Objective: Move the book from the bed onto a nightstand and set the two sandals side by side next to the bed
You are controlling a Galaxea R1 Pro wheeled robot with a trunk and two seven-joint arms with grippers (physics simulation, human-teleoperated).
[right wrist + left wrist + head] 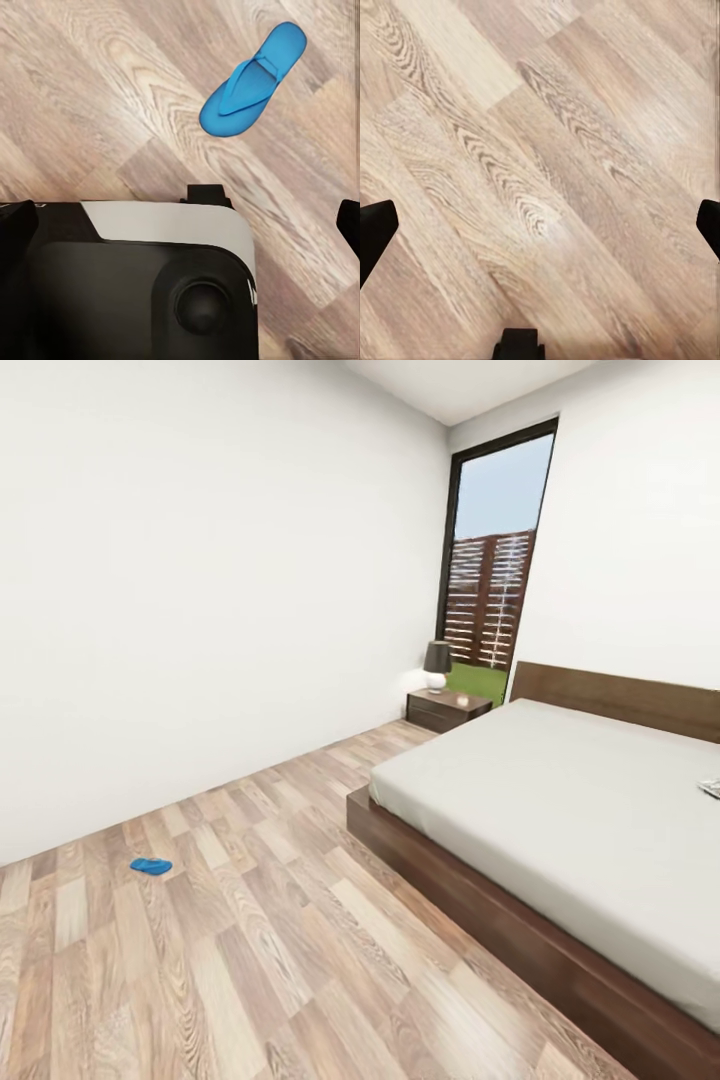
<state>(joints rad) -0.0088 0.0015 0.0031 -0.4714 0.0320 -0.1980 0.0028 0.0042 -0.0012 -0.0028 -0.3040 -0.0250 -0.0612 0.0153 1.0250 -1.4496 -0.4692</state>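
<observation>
blue sandal point(151, 866) flat on floor, apart from bed point(560, 810).

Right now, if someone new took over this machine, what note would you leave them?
Left tool: open, empty, over bare floor.
Right tool: open, empty; a blue sandal lies on the floor below it.
Another blue sandal lies far from the bed, near the wall.
Something small at the bed's right edge may be the book.
Nightstand is beside the headboard.
Nothing done yet: book and both sandals remain.
</observation>
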